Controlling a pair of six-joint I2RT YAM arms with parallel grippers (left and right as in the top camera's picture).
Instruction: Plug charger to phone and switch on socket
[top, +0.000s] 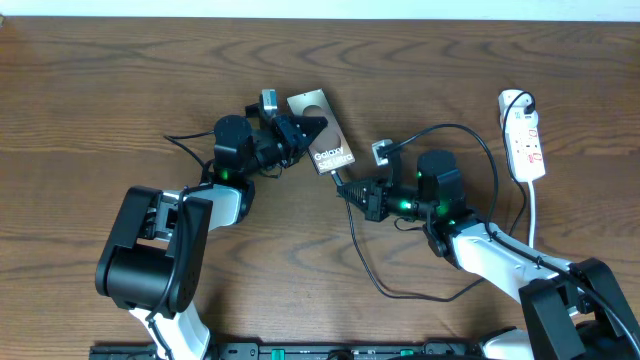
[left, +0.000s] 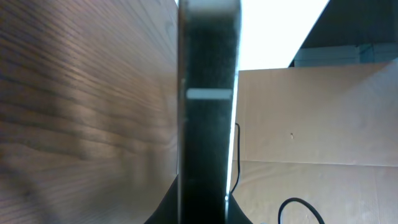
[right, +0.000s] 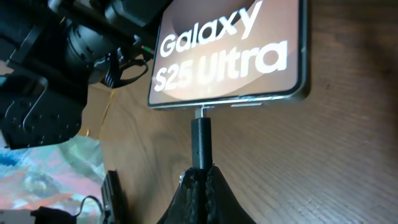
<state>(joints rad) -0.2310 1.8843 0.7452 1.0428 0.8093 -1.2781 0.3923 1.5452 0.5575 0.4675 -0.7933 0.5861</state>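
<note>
Pinching the charger (right: 201, 140) against the phone (right: 230, 50), right tool (right: 199, 177) faces left tool (top: 303, 129) gripping that phone, socket (top: 524, 140) well apart.

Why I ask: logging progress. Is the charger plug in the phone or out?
Partly in at most: the charger plug, pinched by the right gripper, meets the phone's bottom edge, bare metal showing.

The charger (top: 452, 125) loops over the table (top: 100, 100) between phone (top: 325, 145) and socket (top: 526, 145).
</note>
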